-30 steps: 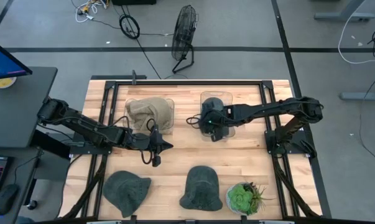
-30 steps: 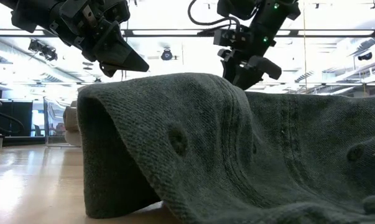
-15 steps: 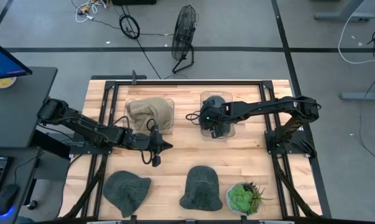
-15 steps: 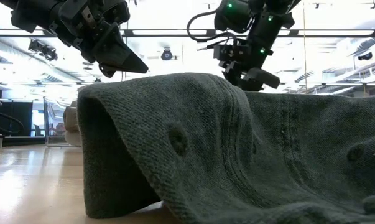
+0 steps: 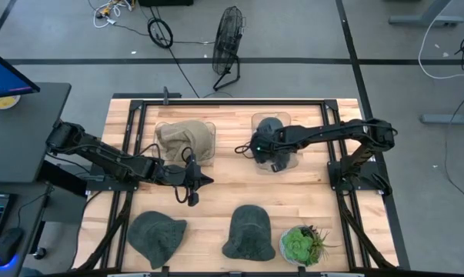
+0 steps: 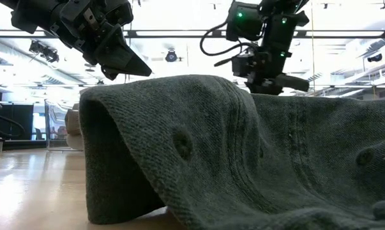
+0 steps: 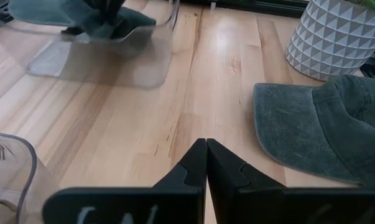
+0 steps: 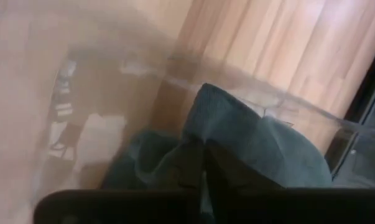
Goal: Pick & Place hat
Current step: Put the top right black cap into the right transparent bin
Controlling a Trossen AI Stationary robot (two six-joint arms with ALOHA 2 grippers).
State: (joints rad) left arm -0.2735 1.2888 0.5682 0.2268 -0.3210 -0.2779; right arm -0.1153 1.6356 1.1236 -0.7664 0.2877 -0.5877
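Observation:
A dark teal hat (image 5: 270, 126) lies in a clear container (image 5: 290, 120) at the table's far middle. My right gripper (image 5: 272, 159) reaches down into that container and is shut on the hat (image 8: 237, 134). A tan hat (image 5: 184, 137) fills a second clear container to the left. Two dark green hats (image 5: 156, 237) (image 5: 249, 231) lie flat on the wood near the front edge. My left gripper (image 5: 204, 181) hovers shut over bare wood at the table's middle, touching nothing. My right gripper pinches a raised fold of the teal hat's cloth (image 8: 207, 127) between its two fingers. The fingers come from above, pointing down into the clear container. The rest of the hat is bunched up around the fingers, up to the container's rim.
A potted succulent (image 5: 299, 245) in a white patterned pot (image 7: 339, 31) stands at the near right corner, beside the nearer green hat (image 7: 324, 137). In the low view that hat (image 6: 243, 153) fills the foreground. Bare wood lies between the containers and the front hats.
My right gripper has shifted a little toward the table's right edge inside the container, turned about, and brought its fingers together on the teal hat. More of the hat's far part now shows behind the gripper.

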